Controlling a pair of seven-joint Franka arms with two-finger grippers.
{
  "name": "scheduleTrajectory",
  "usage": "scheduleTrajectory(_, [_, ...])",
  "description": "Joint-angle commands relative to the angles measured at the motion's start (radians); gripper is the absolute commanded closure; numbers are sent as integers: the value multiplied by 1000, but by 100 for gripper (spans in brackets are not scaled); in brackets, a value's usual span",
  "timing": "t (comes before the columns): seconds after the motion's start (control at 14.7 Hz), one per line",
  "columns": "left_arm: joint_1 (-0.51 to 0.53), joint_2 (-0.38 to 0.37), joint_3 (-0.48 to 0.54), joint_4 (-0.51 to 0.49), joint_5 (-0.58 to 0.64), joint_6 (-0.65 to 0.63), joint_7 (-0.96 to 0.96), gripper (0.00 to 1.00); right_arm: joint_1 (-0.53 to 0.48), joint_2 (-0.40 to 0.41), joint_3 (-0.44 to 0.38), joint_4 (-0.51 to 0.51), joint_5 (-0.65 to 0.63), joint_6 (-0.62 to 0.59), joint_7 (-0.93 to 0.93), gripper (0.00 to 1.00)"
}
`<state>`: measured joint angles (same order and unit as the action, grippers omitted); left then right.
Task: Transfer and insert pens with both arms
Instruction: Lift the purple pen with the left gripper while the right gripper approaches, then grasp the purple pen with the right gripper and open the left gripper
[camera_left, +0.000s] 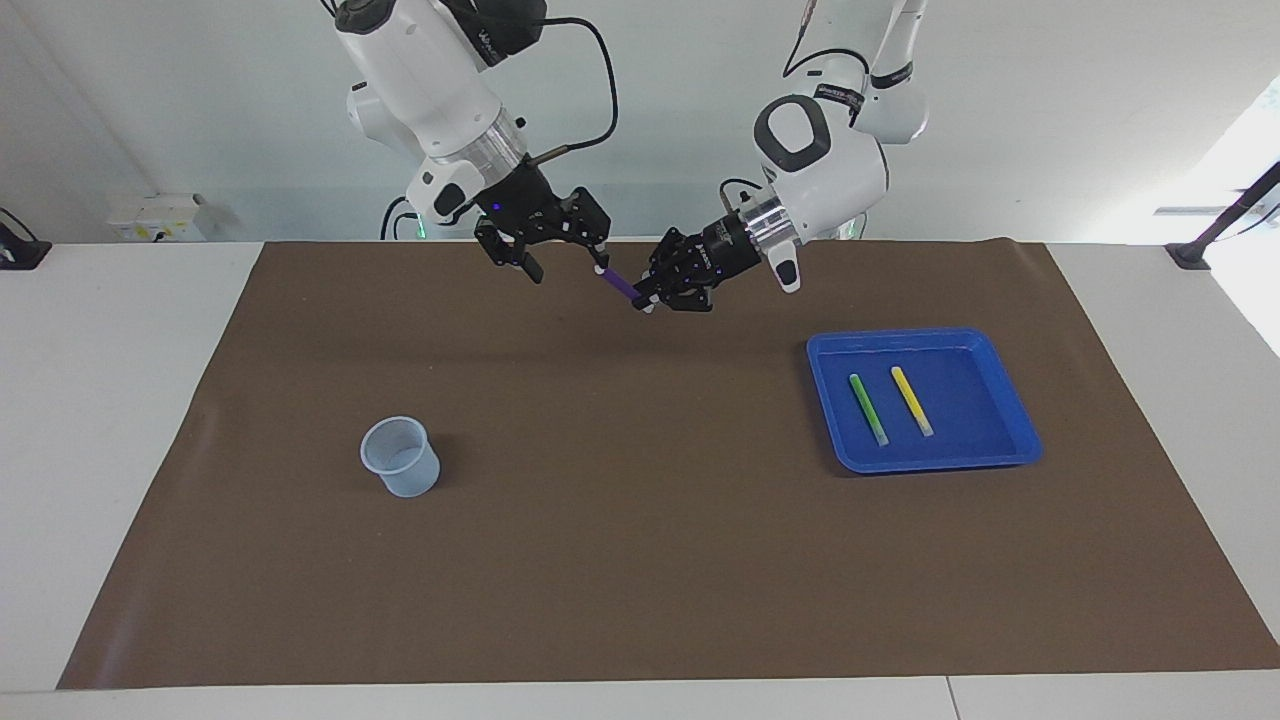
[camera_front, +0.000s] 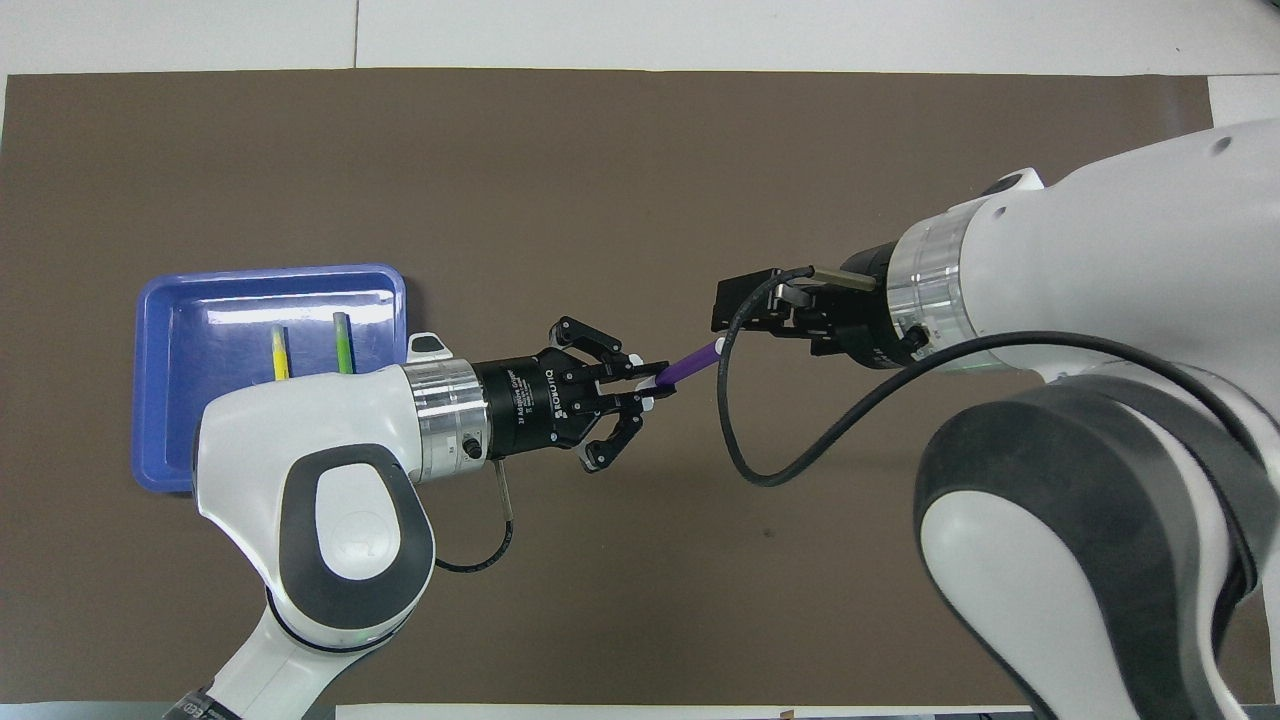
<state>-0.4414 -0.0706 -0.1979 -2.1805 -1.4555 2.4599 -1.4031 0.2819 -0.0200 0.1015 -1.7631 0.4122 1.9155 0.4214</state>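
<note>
My left gripper (camera_left: 648, 296) (camera_front: 655, 384) is shut on the lower end of the purple pen (camera_left: 620, 284) (camera_front: 690, 366) and holds it in the air over the mat's middle, slanted toward the right arm. The pen's whitish tip lies at my right gripper (camera_left: 565, 262) (camera_front: 725, 318), which is open, with one finger right beside that tip. A green pen (camera_left: 868, 408) (camera_front: 343, 343) and a yellow pen (camera_left: 911, 400) (camera_front: 281, 355) lie side by side in the blue tray (camera_left: 920, 462) (camera_front: 170, 400).
A pale translucent cup (camera_left: 400, 470) stands upright on the brown mat (camera_left: 640, 560) toward the right arm's end; the right arm hides it in the overhead view. The tray sits toward the left arm's end. A black cable (camera_front: 760, 470) loops under the right wrist.
</note>
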Motion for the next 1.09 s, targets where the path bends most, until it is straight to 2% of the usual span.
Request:
scheduleTrajectory(0.0, [-26, -20, 11, -22, -37, 37, -8, 100, 11, -46, -3, -67, 23, 40, -38, 4])
scheduleTrajectory(0.14, [-26, -20, 11, -21, -37, 39, -8, 100, 19, -48, -3, -73, 23, 48, -39, 6])
scheduleTrajectory(0.48, [-26, -20, 11, -25, -40, 44, -8, 100, 20, -41, -3, -73, 23, 88, -55, 33])
scheduleTrajectory(0.89, [-36, -20, 11, -25, -75, 74, -8, 100, 37, -37, -2, -72, 23, 134, -53, 34])
scheduleTrajectory(1.02, [-36, -20, 11, -25, -80, 79, -8, 100, 39, -37, -2, -72, 23, 134, -53, 40])
